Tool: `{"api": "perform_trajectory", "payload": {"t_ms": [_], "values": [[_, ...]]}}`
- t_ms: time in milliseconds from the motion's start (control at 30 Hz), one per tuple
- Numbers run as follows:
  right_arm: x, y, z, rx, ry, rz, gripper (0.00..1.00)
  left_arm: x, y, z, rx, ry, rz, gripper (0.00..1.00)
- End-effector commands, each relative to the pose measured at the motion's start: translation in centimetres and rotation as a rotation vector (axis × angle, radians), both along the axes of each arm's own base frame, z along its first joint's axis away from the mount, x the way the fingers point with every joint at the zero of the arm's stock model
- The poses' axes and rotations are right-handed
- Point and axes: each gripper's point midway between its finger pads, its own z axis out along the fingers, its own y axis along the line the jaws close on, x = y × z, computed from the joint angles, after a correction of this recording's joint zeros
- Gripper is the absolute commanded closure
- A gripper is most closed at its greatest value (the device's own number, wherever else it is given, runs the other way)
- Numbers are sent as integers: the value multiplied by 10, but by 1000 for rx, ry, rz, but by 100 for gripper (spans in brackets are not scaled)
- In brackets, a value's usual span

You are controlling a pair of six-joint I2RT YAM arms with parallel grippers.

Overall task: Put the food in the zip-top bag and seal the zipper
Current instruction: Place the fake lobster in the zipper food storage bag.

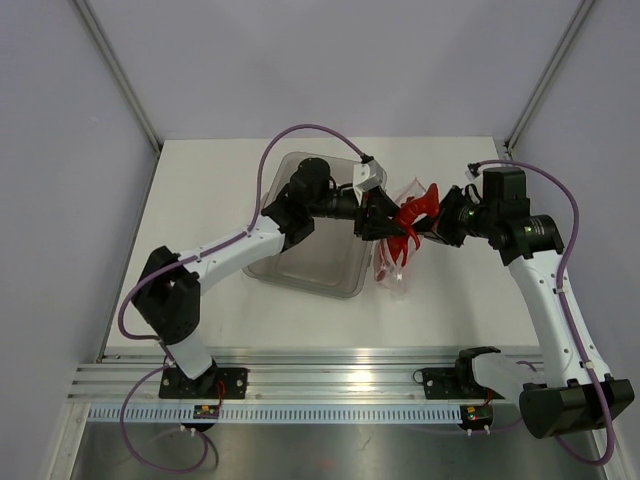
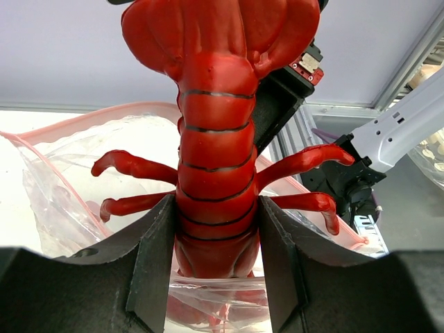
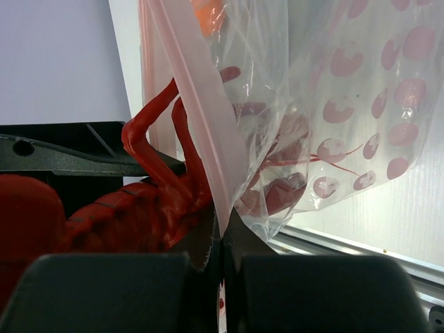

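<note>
At centre of the overhead view, two robot grippers meet above a white table (image 1: 200, 190): one grips a red toy lobster (image 1: 412, 212), the other a clear zip-top bag (image 1: 395, 268).

Reaching in from the left, the left gripper (image 1: 378, 218) is clamped on the lobster. In its wrist view the black fingers (image 2: 149, 263) squeeze the tail segments at bottom centre. The tail fan points to the top of the frame and the legs splay to both sides, while the lobster's lower end shows through the bag's plastic. From the right, the right gripper (image 1: 432, 225) is pinched tight on the bag's pink zipper strip (image 3: 191, 104), at bottom centre of its wrist view. The red-dotted plastic fills the upper right there, with the lobster at lower left. A clear rectangular tray (image 1: 335, 280) lies left of centre in the overhead view, under the left arm.
</note>
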Motion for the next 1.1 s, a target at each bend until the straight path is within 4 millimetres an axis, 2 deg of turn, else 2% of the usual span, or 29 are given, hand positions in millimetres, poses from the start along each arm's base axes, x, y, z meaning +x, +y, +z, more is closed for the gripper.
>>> {"api": "perform_trajectory", "payload": {"t_ms": [0,167,200,233,267,300,333,367,433,500,667,800,833,867,933,1000,1033,1067], "values": [[-17,19,41,98,-94,108,100,28,-11,13,-36,-90,95,100],[-17,17,27,79,-62,104,100,28,-13,13,-27,-61,93,100],[-17,17,25,78,-58,102,100,28,-13,16,-23,-54,91,98],[-16,17,23,77,-54,98,100,27,-12,10,7,-20,86,74],[-16,16,19,72,-49,92,100,25,-13,21,3,-23,80,58],[-15,15,17,68,-45,88,100,24,-12,24,11,-16,80,47],[-14,14,15,60,-42,81,100,24,-9,19,49,14,86,41],[-14,13,12,55,-37,76,100,24,-8,30,46,10,92,36],[-13,12,9,46,-33,71,100,22,-2,36,74,32,115,36],[-12,10,7,36,-30,64,100,23,5,44,85,48,157,41],[-9,10,7,35,-35,54,100,9,27,61,99,82,201,43],[-7,11,11,47,-47,52,100,-6,37,61,97,137,188,43],[-7,12,11,50,-48,52,100,-8,38,52,102,156,187,43],[-7,12,12,53,-52,52,100,-11,39,52,97,159,178,42],[-6,13,13,58,-51,55,100,-12,41,40,115,184,188,37],[-6,13,14,62,-54,57,100,-5,43,36,122,209,243,37],[-7,13,13,63,-52,57,100,0,45,33,129,227,280,52],[-7,13,14,63,-57,58,100,7,46,33,131,249,323,59]]}}
